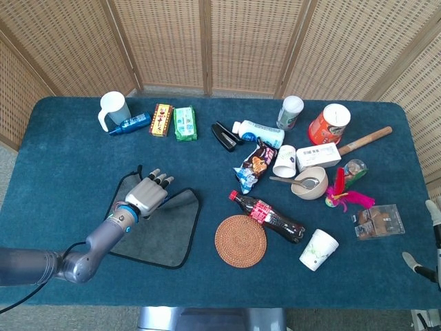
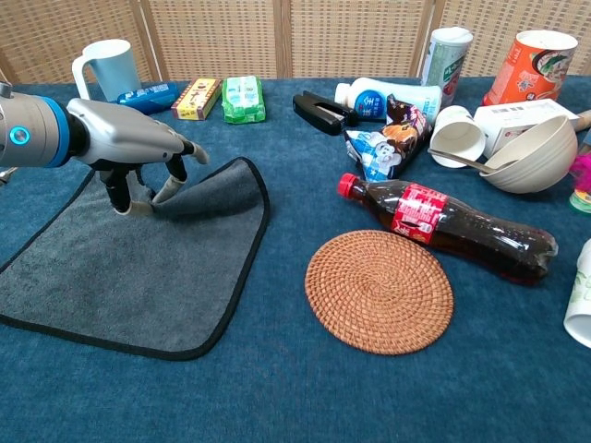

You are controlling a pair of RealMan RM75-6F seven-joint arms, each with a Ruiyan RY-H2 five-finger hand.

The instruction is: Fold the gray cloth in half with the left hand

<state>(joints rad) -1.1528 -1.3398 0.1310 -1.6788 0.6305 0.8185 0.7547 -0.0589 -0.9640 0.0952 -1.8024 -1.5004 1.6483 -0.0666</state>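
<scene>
The table (image 2: 305,406) is carrying everything here, and the gray cloth (image 2: 138,268) is lying on its near-left part, spread mostly flat with its far right corner peeling up off the surface. The left hand (image 2: 129,143) is reaching over that far edge and pinching the raised fabric between its fingertips (image 2: 120,205), so the lifted portion is hanging from a small bite of material. That thin hold is looking like the main risk: if the fabric is sliding out of the pinch while being drawn across, the corner is likely dropping back and leaving a crooked partial fold. Since only one corner is rising, the fold line is probably running diagonally, so the edges may be ending up misaligned. The cloth could also be dragging bodily across the table instead of folding. The woven coaster (image 2: 379,291) is sitting just beside the cloth's right edge, and the cola bottle (image 2: 448,231) is lying a little beyond, near enough that a wide swing could be nudging them. The right hand (image 1: 431,238) is barely showing at the head view's edge, and whether its fingers are spread or curled I cannot tell.
</scene>
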